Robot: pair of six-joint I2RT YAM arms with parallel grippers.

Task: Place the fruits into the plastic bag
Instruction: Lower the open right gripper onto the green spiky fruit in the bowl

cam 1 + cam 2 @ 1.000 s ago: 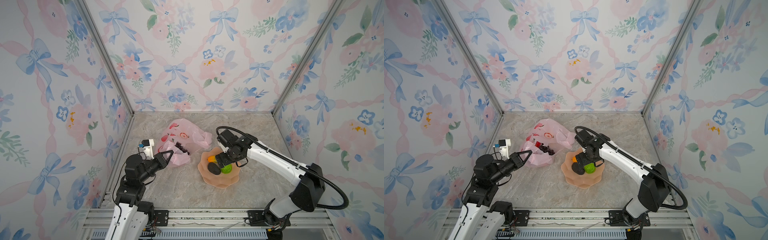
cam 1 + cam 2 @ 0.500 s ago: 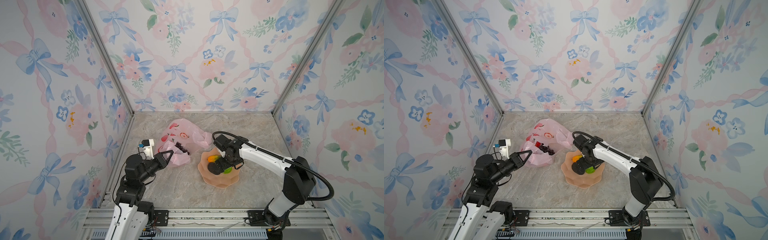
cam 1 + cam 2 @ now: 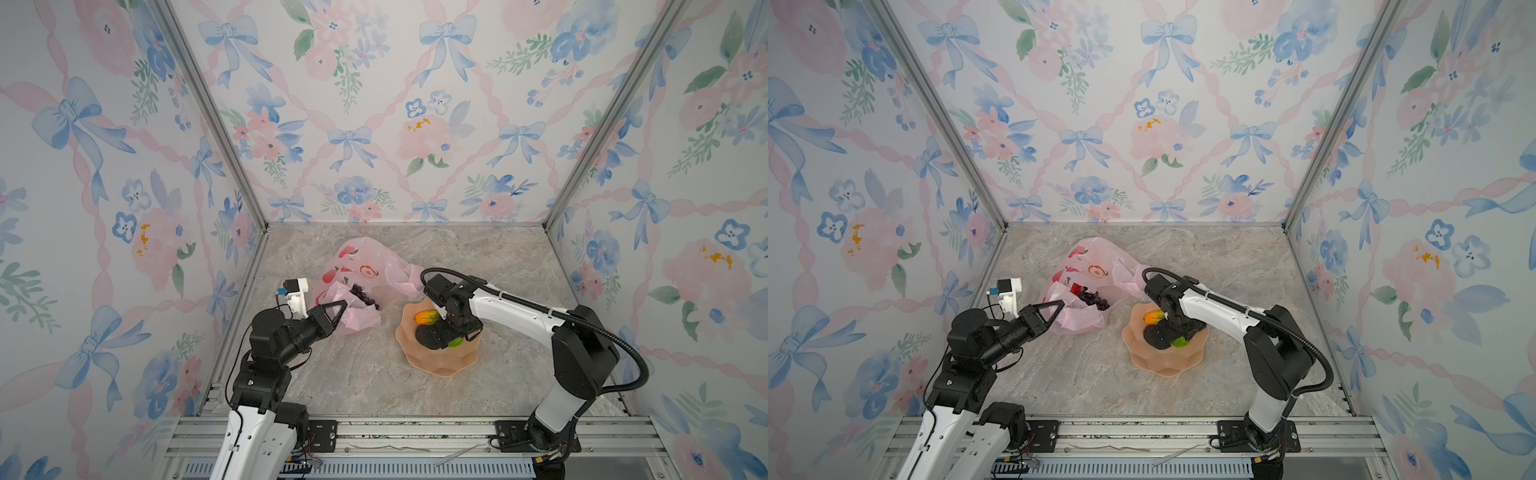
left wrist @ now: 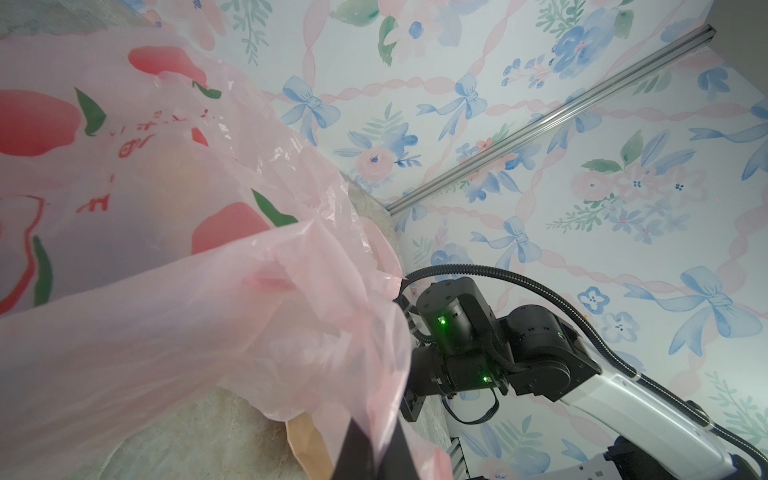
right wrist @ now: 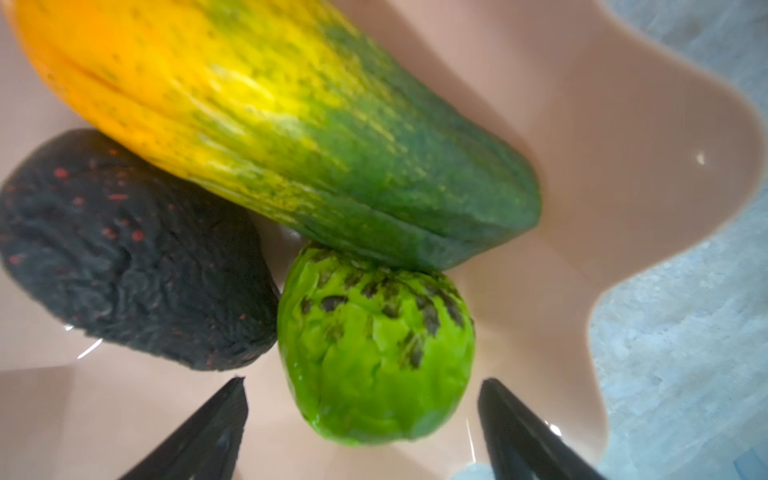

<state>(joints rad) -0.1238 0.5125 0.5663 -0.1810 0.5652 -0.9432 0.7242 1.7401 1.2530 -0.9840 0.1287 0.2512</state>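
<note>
1. The right gripper (image 5: 364, 382) points down into a bowl with its two black fingers (image 5: 199, 432) spread apart. A bumpy green fruit (image 5: 374, 361) sits between them. A sliver of bowl shows on either side of it, so neither finger visibly touches it.
2. Just past those fingertips, an orange-to-green papaya (image 5: 270, 124) lies across the far end of the green fruit, touching it.
3. Off to one finger's side is a black, wrinkled avocado (image 5: 124, 257) with red specks. It lies against the papaya and just beside the green fruit.
4. All three lie in a peach scalloped bowl (image 5: 623, 166), which stands on a grey marbled table (image 3: 353, 374).
5. The left gripper (image 3: 343, 304) has its fingers (image 4: 357, 457) pressed together, clamped on a fold at the edge of the plastic bag (image 3: 361, 266). The wrist view shows pink film pinched between the two dark fingers.
6. The plastic bag spreads away from those fingertips across the table. It is thin, translucent pink and crinkled, printed with red peaches and red writing.
7. Just beyond the left fingertips, inside the bag's open mouth, lies a dark purple bunch of grapes (image 3: 365, 297). In a top view something red shows beside them, fruit or print, I cannot tell.
8. In both top views the bowl stands near the bag, on the side of the left fingertips that faces the right arm.
</note>
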